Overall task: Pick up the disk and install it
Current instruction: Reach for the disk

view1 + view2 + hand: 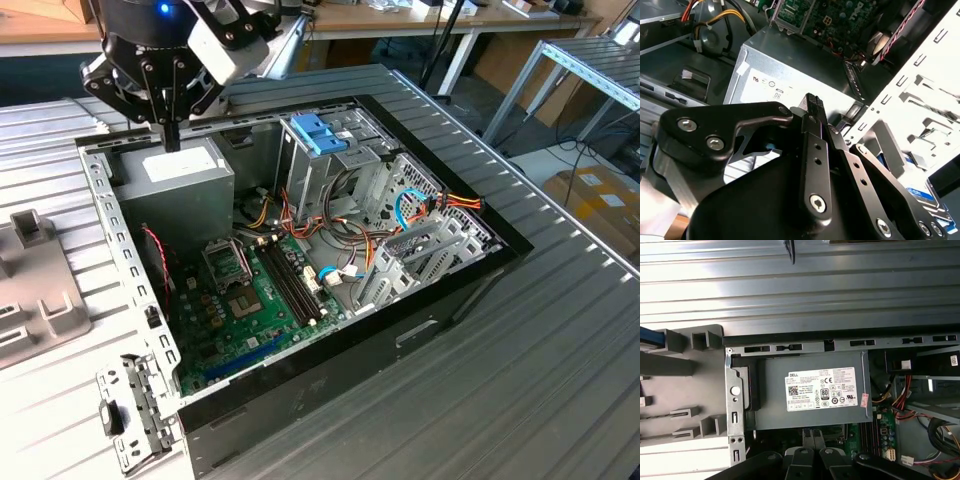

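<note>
My gripper (pixel 172 138) hangs at the back of the exterior view's left, just above the grey power supply box (pixel 185 175) of the open computer case (pixel 300 250). Its fingers (pixel 813 102) are pressed together with nothing between them. In the first wrist view the gripper (pixel 812 439) sits over the near edge of that box (pixel 815 390). A blue strip (pixel 650 337), probably the disk's side rail, lies in the grey fixture (pixel 685 375) beside the case. A white-and-blue label (pixel 920 192), likely the disk's, peeks past the gripper body.
Inside the case stand a metal drive cage with a light-blue top (pixel 320 135), the green motherboard (pixel 240 300) and bundles of orange and yellow cables (pixel 350 230). The grey fixture (pixel 35 290) lies on the ribbed metal table (pixel 520 360). A loose bracket (pixel 135 410) sits near the case's front corner.
</note>
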### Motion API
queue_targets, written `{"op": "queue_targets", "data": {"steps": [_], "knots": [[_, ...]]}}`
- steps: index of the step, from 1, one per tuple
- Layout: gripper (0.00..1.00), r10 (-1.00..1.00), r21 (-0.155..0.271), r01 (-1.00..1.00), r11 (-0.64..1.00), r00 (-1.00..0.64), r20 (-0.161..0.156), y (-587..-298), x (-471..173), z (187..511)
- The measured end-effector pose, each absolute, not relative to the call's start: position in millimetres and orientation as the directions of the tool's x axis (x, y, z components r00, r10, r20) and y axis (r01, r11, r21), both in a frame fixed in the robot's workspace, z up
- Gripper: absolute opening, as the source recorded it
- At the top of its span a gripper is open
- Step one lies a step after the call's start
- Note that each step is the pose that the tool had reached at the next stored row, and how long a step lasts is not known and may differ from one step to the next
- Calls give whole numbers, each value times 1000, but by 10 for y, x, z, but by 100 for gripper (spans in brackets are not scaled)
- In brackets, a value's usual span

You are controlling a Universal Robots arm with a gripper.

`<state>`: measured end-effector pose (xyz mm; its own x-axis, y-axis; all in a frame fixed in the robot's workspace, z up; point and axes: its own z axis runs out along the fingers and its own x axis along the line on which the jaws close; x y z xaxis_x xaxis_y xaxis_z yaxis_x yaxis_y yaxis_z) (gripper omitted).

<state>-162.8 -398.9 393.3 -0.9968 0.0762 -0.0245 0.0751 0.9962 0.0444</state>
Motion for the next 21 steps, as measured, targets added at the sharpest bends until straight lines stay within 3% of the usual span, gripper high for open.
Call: {"op": "queue_targets", "data": {"steps": [21], "knots": [[11, 76, 44, 75, 996, -997, -24, -3989, -1846, 3933]]}}
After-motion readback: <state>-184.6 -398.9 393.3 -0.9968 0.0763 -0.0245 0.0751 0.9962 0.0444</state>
